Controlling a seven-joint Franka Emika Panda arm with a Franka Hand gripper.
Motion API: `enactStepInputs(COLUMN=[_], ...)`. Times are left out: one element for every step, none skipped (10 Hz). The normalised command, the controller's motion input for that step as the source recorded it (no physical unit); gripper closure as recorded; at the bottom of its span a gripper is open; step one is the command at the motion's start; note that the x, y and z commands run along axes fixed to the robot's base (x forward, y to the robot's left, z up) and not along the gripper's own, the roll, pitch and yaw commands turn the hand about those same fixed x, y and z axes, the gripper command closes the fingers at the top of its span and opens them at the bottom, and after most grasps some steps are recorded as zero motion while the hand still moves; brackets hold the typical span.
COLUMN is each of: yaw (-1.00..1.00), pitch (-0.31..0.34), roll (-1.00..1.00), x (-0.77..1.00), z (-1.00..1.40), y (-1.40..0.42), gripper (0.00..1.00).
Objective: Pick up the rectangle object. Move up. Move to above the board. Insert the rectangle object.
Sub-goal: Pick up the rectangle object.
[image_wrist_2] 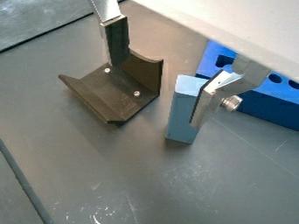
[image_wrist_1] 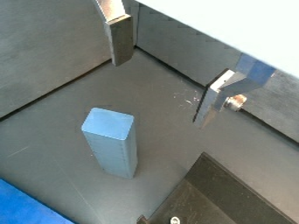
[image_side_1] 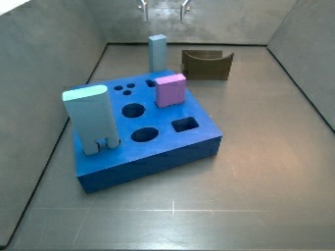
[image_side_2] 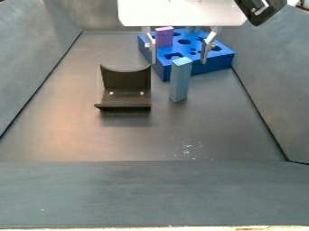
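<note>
Above the grey floor, the gripper (image_wrist_1: 163, 66) hangs with its jaws spread wide and nothing between them; the two silver fingers (image_wrist_1: 121, 37) stand well apart and touch no piece. The rectangle object (image_wrist_1: 111, 140), a slim pale grey-blue bar, stands upright on the floor below the open jaws and apart from them in that wrist view, while in a wrist view from the opposite side the same bar (image_wrist_2: 183, 110) rises just beside one finger (image_wrist_2: 211, 94), overlapping it in the picture, though I cannot tell whether they touch. That view also shows the fixture (image_wrist_2: 117, 90), a dark L-shaped bracket, standing on the floor near the other finger, and a corner of the board (image_wrist_2: 251, 98) behind the bar. In a side view the whole board (image_side_1: 137, 142) shows, deep blue with round holes and a rectangular hole (image_side_1: 186, 125) in its top, carrying a short pink block (image_side_1: 169, 89) and a wider light-blue block (image_side_1: 89, 121); the bar (image_side_1: 157, 54) stands beyond it, under the gripper (image_side_1: 164, 11). In a side view from the far end, the bar (image_side_2: 179, 79) stands to the right of the fixture (image_side_2: 123, 87) and in front of the board (image_side_2: 191, 50).
</note>
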Motion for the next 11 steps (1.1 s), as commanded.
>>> enactStepInputs(yaw=[0.00, 0.00, -0.06, -0.12, -0.05, 0.00, 0.00, 0.00, -0.04, -0.94, -1.00], pitch=[0.000, 0.000, 0.000, 0.000, 0.000, 0.000, 0.000, 0.000, 0.000, 0.000, 0.000], roll=[0.01, -0.01, -0.09, -0.18, -0.22, -0.23, -0.20, -0.04, -0.02, -0.12, -0.13], x=[-0.03, 0.00, -0.01, 0.00, 0.00, 0.00, 0.00, 0.00, 0.00, 0.00, 0.00], z=[0.00, 0.00, -0.08, -0.18, -0.19, -0.16, -0.07, 0.00, -0.05, -0.12, -0.17], y=[0.00, 0.00, -0.15, -0.39, -0.39, -0.34, -0.25, -0.08, -0.09, -0.16, -0.06], gripper=[0.00, 0.00, 0.00, 0.00, 0.00, 0.00, 0.00, 0.00, 0.00, 0.00, 0.00])
